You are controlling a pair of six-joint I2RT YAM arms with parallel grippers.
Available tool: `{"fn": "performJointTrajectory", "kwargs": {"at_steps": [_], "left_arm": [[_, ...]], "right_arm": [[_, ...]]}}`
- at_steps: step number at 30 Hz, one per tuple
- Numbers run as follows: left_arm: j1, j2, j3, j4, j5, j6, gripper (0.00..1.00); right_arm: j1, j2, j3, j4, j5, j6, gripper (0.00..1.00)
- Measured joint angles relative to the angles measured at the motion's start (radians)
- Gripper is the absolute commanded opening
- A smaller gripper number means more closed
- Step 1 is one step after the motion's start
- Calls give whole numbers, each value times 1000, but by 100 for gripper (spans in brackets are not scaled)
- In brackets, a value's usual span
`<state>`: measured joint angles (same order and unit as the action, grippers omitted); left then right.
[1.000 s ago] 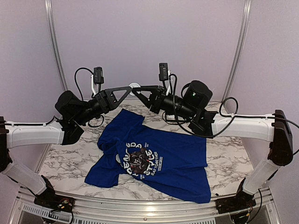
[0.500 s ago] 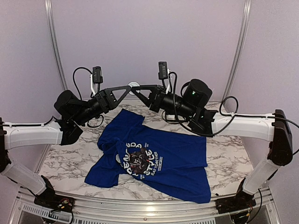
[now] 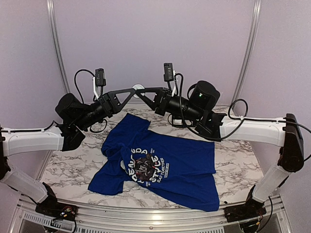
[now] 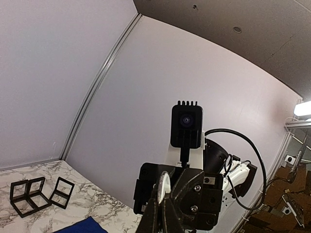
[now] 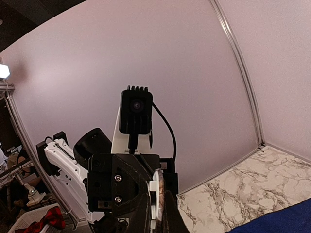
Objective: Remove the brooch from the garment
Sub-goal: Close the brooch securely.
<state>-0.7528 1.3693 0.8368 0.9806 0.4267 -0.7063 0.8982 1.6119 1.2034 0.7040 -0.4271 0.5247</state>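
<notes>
We hold our left arm (image 3: 34, 140) and right arm (image 3: 252, 127) raised, forearms reaching inward and slightly upward. Our left end effector (image 3: 133, 91) and right end effector (image 3: 144, 90) meet tip to tip in the middle, each with its jaws drawn together, wrists nearly level.

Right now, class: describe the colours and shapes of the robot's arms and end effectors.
The left arm and right arm have white links with black joints. The left end effector and right end effector are black triangular frames. Black wrist cameras and looping black cables ride each arm.
</notes>
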Motion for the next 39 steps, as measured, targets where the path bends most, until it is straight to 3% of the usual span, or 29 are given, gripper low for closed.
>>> {"fn": "performJointTrajectory", "kwargs": {"at_steps": [16,39], "left_arm": [[0,-16,0,-23,-17,21,0],[-8,-29,0,-63,-52,53,0]], "right_arm": [[-5,13,27,-26,-11,3,9],[-3,13,27,-31,1,55,0]]}}
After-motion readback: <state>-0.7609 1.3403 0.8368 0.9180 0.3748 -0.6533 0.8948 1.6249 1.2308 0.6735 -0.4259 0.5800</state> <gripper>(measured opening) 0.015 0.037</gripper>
